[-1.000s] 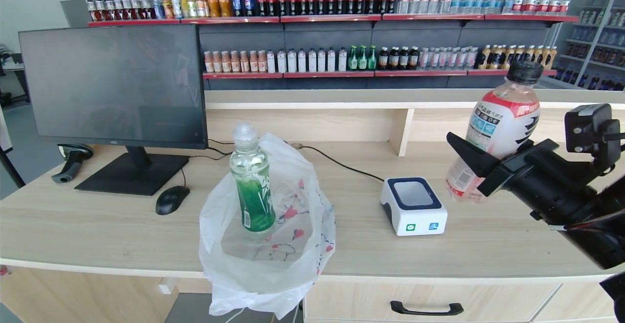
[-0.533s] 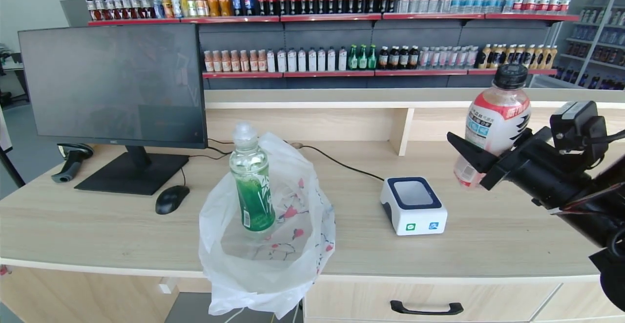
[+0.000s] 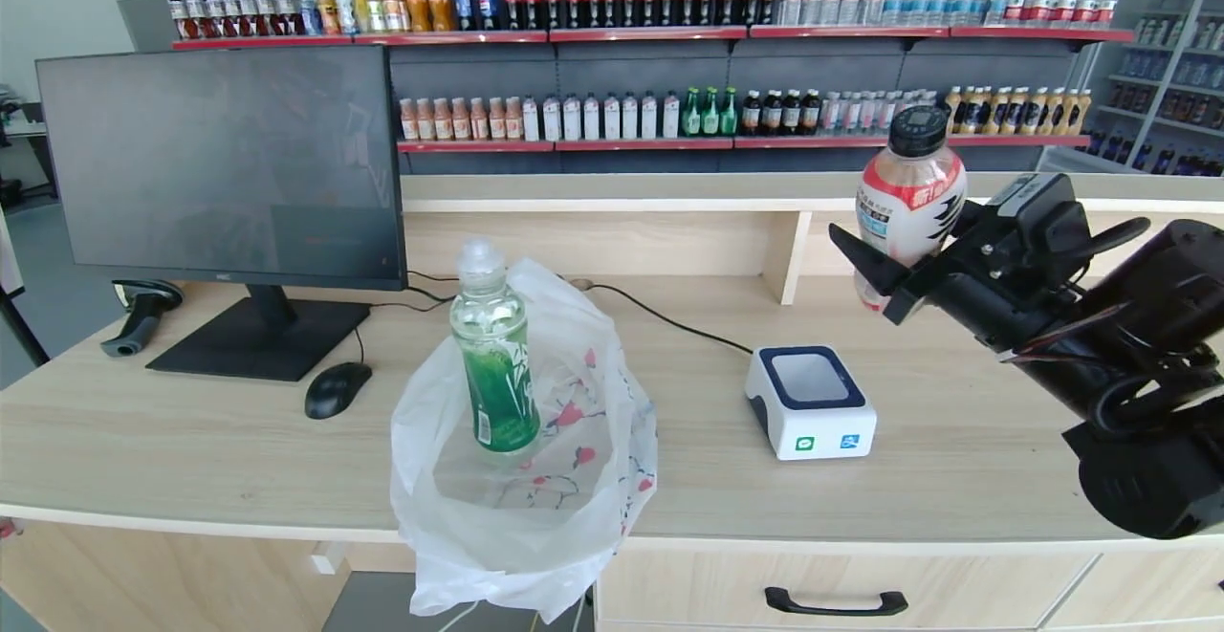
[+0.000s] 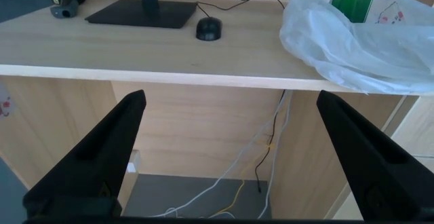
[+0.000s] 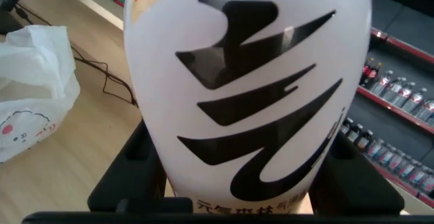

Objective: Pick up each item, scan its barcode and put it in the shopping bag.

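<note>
The right gripper, clamped on the white sports-drink bottle, has carried it up and inward to the barcode scanner's one o'clock, so scanning looks next. The left gripper hangs spread, empty. The shopping bag sits at the scanner's nine o'clock.
</note>
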